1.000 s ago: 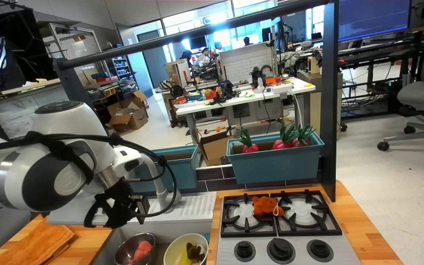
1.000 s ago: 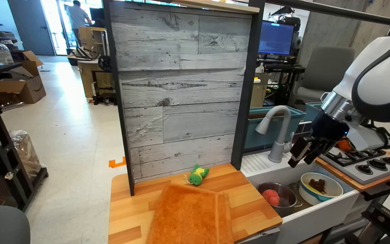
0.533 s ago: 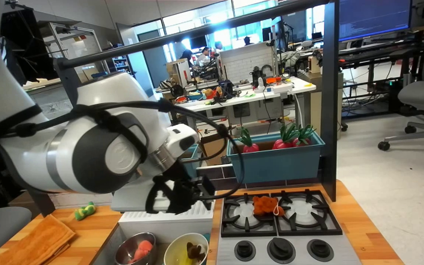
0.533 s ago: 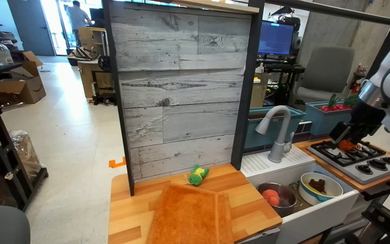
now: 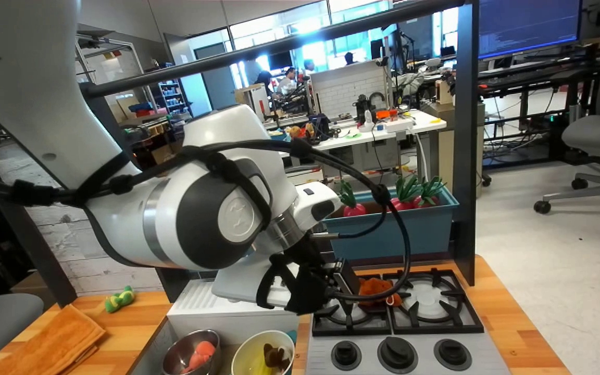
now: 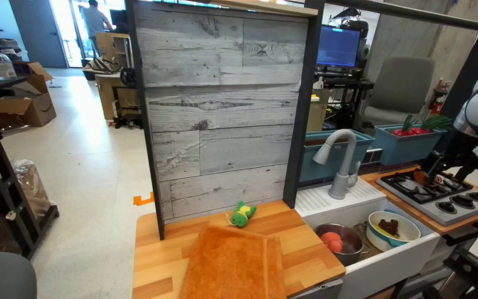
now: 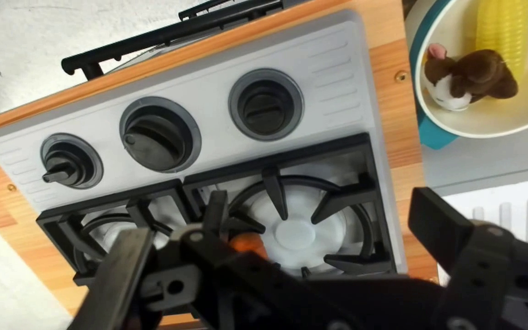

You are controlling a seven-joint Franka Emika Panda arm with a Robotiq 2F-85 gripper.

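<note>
My gripper (image 7: 326,220) is open over the stove, its two dark fingers wide apart in the wrist view with nothing between them. An orange plush toy (image 5: 375,288) with a white loop lies on the burner grates, right beside the gripper in an exterior view. From the wrist, only a small part of the orange plush (image 7: 248,243) shows by one finger; the gripper body hides the rest. Whether finger and plush touch, I cannot tell. The grey stove (image 7: 204,123) has black grates and black knobs.
Beside the stove, the sink (image 6: 392,265) holds a metal pot (image 6: 349,236) with pinkish balls and a white bowl (image 6: 413,234) with a corn and a brown plush. An orange towel (image 6: 235,265) and green toy (image 6: 243,214) lie on the counter. Behind are a faucet (image 6: 340,166) and planter (image 5: 394,234).
My arm has swung from above the sink across to the stove and is now near the orange plush. The fingers look wider apart. The objects have stayed put.
</note>
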